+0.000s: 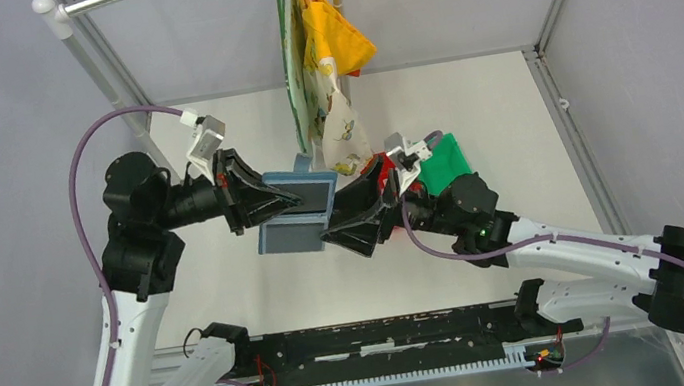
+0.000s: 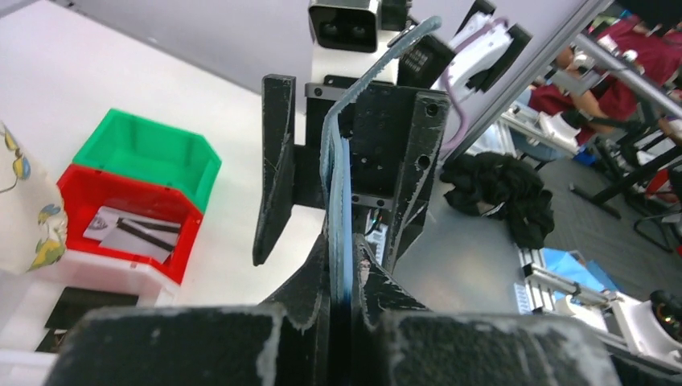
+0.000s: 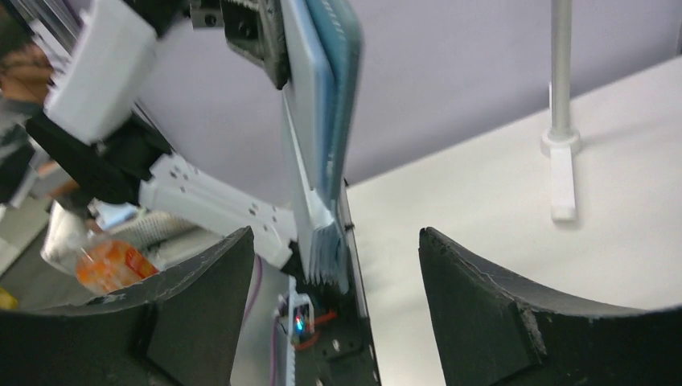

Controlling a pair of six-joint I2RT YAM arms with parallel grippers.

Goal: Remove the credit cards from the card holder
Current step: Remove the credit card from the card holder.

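Clamping the floppy card holder [image 1: 289, 236], the left gripper [image 2: 342, 281] offers it edge-on to the gaping, empty right gripper [image 3: 334, 241].

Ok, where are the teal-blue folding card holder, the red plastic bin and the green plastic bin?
teal-blue folding card holder [image 1: 291, 235]: top external view, lower flap.
red plastic bin [image 2: 186, 245]: left wrist view, right-hand wall.
green plastic bin [image 2: 209, 173]: left wrist view, right-hand wall.

On the white table [image 1: 467, 105] stand a green bin [image 2: 193, 173], red bin [image 2: 183, 241] and white bin [image 2: 104, 269], adjoining.
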